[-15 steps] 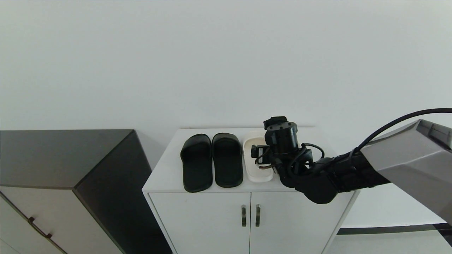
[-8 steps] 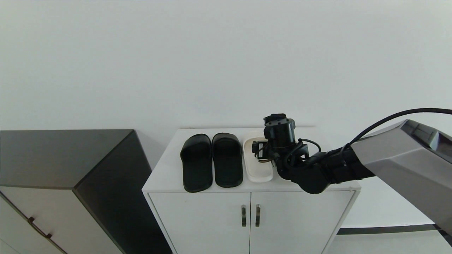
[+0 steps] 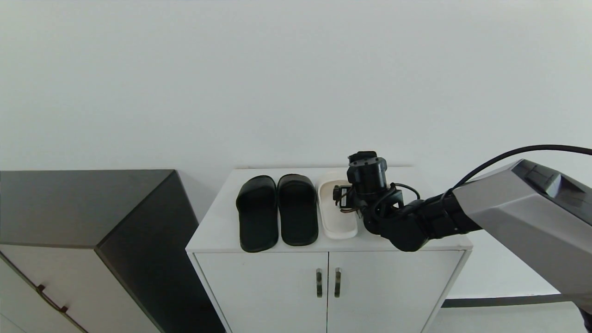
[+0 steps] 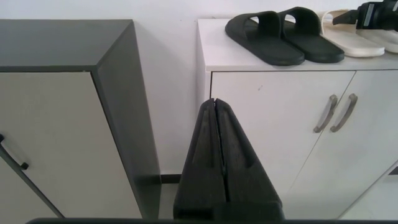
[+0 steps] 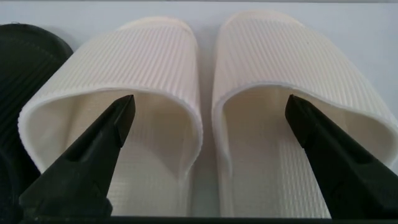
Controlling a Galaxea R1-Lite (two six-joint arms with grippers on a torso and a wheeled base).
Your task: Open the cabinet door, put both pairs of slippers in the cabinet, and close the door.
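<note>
Change: since the earlier frames we see that the right arm has stayed over the cabinet top, at the white slippers.
Right gripper [image 5: 209, 106]: fingers spread wide, one tip before the strap opening of each white slipper; we cannot tell if they touch.
White slippers [image 5: 155, 68]: side by side on the cabinet top, right of the black pair.
Black slippers [image 3: 298, 208]: side by side on the same top, toward its left.
Cabinet [image 3: 259, 286]: white, both doors shut, the two handles [image 3: 327, 282] close together.
Left gripper [image 4: 214, 109]: fingers pressed together, holding nothing, low before the cabinet.
Dark cabinet [image 3: 83, 203]: stands left of the white one.
</note>
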